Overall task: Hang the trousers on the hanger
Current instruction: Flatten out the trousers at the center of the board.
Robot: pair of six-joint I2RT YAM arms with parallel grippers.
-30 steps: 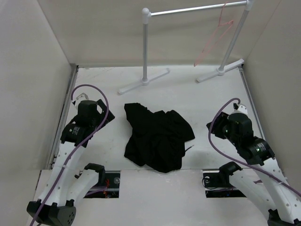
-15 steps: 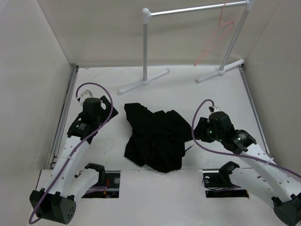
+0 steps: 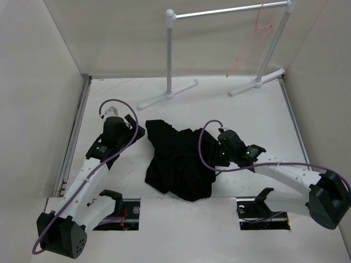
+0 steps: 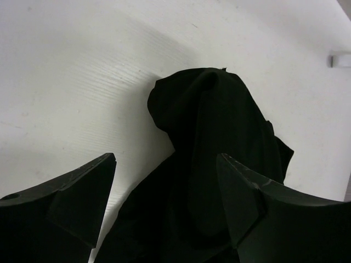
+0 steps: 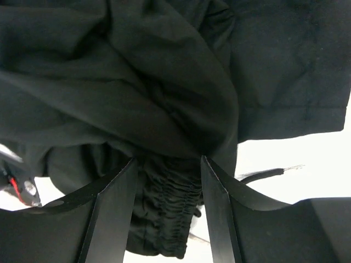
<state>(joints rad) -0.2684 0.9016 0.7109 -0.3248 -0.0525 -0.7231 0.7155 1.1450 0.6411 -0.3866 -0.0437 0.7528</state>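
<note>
Trousers [image 3: 184,161]: crumpled on the worktop [image 3: 241,115], well apart from the hanger [image 3: 249,46] on the far rack [image 3: 171,55]
My left tool [image 4: 165,164]: fingers apart at the heap's corner, gripping nothing
My right tool [image 5: 168,160]: astride the gathered waistband [image 5: 164,208]; pinched or not, I cannot tell
Doing it well: catch waistband only, not stacked folds

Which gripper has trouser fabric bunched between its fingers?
The right gripper: gathered cloth of the trousers sits between its jaws. The left gripper hovers open at their edge.
</note>
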